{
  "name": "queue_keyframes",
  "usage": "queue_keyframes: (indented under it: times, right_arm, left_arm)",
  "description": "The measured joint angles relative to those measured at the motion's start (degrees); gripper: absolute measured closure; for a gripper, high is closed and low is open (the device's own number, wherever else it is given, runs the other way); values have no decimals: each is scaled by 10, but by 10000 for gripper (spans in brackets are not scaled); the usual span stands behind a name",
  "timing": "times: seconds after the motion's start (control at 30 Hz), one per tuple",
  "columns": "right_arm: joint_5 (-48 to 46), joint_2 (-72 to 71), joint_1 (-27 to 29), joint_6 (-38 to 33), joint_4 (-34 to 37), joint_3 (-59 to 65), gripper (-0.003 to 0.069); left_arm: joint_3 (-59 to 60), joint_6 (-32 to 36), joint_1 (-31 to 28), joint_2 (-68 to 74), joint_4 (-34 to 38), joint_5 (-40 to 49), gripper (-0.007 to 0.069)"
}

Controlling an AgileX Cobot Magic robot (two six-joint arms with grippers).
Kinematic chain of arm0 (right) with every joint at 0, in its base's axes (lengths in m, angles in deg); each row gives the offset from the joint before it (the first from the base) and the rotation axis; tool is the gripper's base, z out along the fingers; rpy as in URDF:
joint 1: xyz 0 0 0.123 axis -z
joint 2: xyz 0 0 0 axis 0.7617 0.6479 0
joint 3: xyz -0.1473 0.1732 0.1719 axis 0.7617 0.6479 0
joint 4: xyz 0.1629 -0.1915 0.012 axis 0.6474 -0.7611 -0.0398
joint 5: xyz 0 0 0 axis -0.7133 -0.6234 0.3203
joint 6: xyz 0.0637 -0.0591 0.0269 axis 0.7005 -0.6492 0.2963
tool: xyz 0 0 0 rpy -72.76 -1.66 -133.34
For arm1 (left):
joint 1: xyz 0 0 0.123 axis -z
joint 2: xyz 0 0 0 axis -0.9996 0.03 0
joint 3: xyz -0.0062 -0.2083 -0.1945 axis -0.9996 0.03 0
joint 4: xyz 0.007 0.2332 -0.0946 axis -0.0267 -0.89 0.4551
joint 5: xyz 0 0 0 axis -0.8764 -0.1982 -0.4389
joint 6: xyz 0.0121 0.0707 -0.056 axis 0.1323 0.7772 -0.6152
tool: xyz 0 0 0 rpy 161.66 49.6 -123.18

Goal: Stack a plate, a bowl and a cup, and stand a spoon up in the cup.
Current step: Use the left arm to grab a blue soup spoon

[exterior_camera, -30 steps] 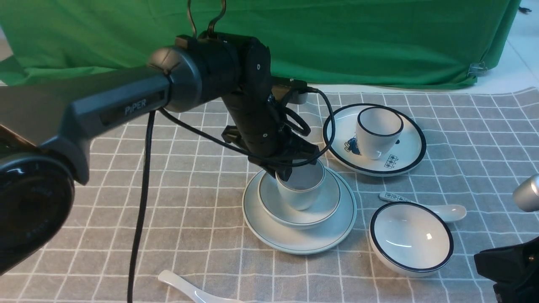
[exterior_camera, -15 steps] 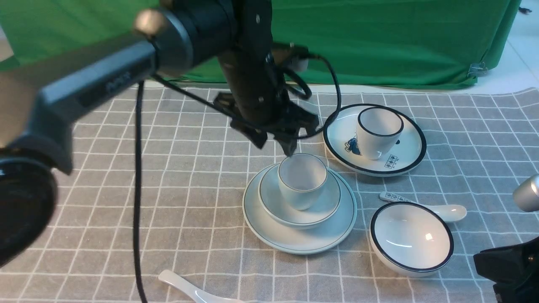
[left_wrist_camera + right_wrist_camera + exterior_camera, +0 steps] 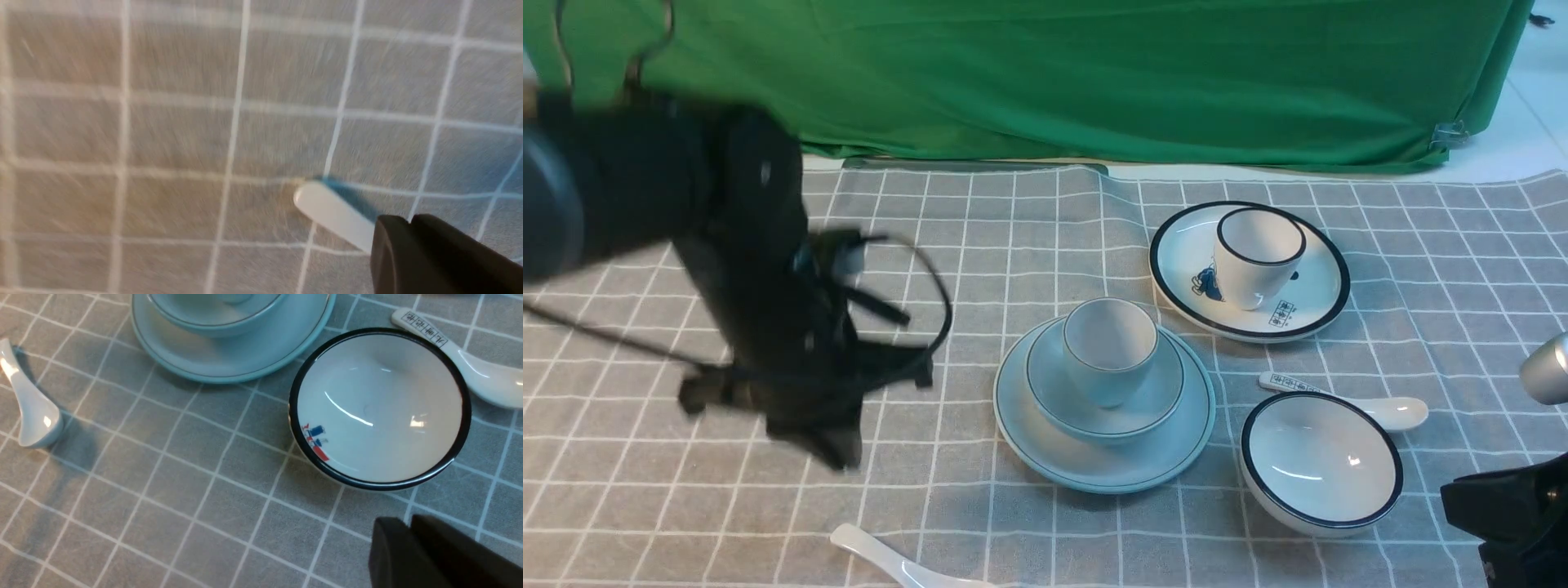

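Note:
The pale blue-white cup (image 3: 1109,351) stands in the bowl (image 3: 1156,404), which sits on the plate (image 3: 1103,472) at the cloth's middle. The plain white spoon (image 3: 890,559) lies flat at the front edge; it also shows in the right wrist view (image 3: 32,412). My left gripper (image 3: 841,453) hangs blurred to the left of the stack, just behind the spoon. In the left wrist view the spoon's handle end (image 3: 331,212) lies beside the left gripper (image 3: 408,222), whose jaws are together and empty. My right gripper (image 3: 408,524) is shut and empty at the front right.
A black-rimmed plate (image 3: 1307,322) with a black-rimmed cup (image 3: 1258,253) on it stands at the back right. A black-rimmed bowl (image 3: 1319,461) and a spoon with printed marks (image 3: 1388,408) lie right of the stack. A green curtain (image 3: 1094,73) hangs behind.
My left gripper let go of the cup, rose, then swung left and down toward the front of the cloth. The cup stays standing in the bowl. The right arm has not moved.

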Motion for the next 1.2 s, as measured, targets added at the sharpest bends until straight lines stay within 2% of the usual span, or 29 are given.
queue_keyframes:
  times: [0.13,0.23,0.27,0.3,0.33,0.37,0.47,0.6,0.77,1.0,1.03,1.07,1.1,1.13,1.2]
  right_arm:
    - [0,0,0,0,0,0,569]
    - [1,0,0,0,0,0,569]
    - [2,0,0,0,0,0,569]
    - [4,0,0,0,0,0,569]
    - [5,0,0,0,0,0,569]
    - [7,0,0,0,0,0,569]
    - [9,0,0,0,-1,0,569]
    - [9,0,0,0,-1,0,569]
    - [9,0,0,0,-1,0,568]
    - [9,0,0,-1,-1,0,562]
    - [9,0,0,-2,-1,0,561]
    - [9,0,0,-2,-2,0,561]
    - [9,0,0,-4,-2,0,561]
    - [9,0,0,-4,-2,0,561]
    - [9,0,0,-7,-3,0,561]
  left_arm:
    - [64,-36,0,3,42,-52,539]
    - [74,-42,0,7,44,-76,443]
    - [75,-46,0,7,45,-85,410]
    - [75,-50,0,7,47,-94,336]
    - [75,-51,0,7,47,-95,327]
    - [77,-56,0,7,50,-94,250]
    - [77,-64,0,8,50,-83,125]
    - [77,-76,0,8,50,-81,24]
    - [77,-83,0,22,49,-90,29]
    - [76,-83,0,58,42,-84,141]
    - [76,-77,0,58,36,-81,204]
    - [76,-76,0,58,35,-80,220]
    - [76,-73,0,59,30,-77,294]
    - [76,-72,0,59,27,-77,316]
    - [76,-68,0,59,17,-73,446]
